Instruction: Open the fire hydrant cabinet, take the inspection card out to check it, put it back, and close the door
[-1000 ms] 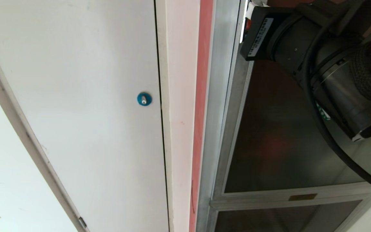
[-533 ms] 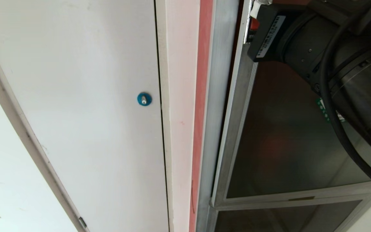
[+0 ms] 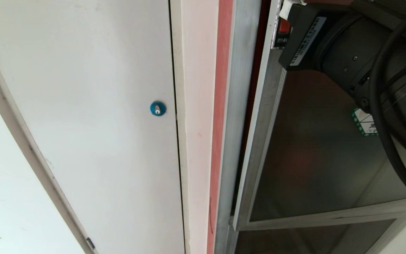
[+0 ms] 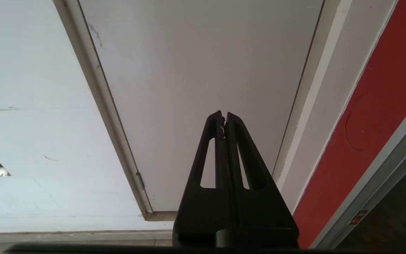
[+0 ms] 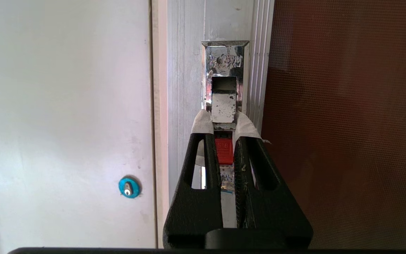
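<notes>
right wrist view shows the right claw (image 5: 224,121) clamped on the red latch (image 5: 223,151) of the door (image 3: 315,148), at its left frame. the left claw (image 4: 224,118) is together, near the white door (image 4: 203,70).

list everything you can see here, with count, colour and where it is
cabinet: 1, silver frame with red inside edge, right of the white door
door: 1, dark glass in silver frame, ajar at its latch edge
latch: 1, red tab in a chrome plate, on the door's frame
sticker: 1, green-bordered white, on the glass, partly behind the right arm
lower panel: 1, dark glass, below the door
white door: 1, white, left of the cabinet
lock: 1, blue round, near the white door's right edge
left gripper: 1, black, shut, empty, facing the white door
right gripper: 1, black with white fingertip pads, shut on the latch
</notes>
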You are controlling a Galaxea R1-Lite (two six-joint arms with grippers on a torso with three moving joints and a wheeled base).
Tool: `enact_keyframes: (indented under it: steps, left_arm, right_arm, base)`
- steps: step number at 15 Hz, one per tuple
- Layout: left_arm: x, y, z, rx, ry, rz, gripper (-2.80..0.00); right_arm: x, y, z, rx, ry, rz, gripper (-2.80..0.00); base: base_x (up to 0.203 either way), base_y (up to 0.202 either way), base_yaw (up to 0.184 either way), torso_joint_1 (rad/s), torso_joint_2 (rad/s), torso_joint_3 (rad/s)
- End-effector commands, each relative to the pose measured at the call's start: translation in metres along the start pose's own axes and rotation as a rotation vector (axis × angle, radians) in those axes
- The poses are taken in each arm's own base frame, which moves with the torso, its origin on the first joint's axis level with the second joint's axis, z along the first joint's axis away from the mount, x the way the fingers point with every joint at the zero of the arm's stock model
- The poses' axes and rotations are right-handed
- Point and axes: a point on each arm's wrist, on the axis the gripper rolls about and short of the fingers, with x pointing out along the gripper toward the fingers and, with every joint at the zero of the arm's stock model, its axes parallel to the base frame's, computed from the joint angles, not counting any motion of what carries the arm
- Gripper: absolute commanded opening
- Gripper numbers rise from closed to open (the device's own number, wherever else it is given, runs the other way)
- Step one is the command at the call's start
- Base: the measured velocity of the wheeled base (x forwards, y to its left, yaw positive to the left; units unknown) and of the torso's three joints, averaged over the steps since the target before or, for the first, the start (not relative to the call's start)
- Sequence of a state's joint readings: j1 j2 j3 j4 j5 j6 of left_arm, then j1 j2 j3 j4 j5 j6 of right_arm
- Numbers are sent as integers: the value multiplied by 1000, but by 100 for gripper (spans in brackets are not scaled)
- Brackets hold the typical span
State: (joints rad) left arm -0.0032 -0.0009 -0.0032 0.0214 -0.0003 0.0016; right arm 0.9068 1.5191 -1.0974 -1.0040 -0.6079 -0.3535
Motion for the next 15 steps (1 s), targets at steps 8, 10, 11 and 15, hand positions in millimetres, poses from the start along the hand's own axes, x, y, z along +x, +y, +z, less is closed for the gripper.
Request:
enact_keyframes:
  steps: [8,10,11,15]
  left_arm:
    - [0,0,0,0,0,0,-280]
    - [0,0,0,0,0,0,-280]
    - [0,0,0,0,0,0,-280]
    - [0,0,0,0,0,-1,-280]
  right_arm:
    - [-3,0,-6,-31,22,2,-280]
    - [-4,0,-6,-30,21,3,0]
    - [-4,0,-6,-28,19,2,0]
    - [-5,-1,-4,-27,17,5,0]
  base:
    - [0,0,0,0,0,0]
    - [0,0,0,0,0,0]
    - [0,0,0,0,0,0]
    - [0,0,0,0,0,0]
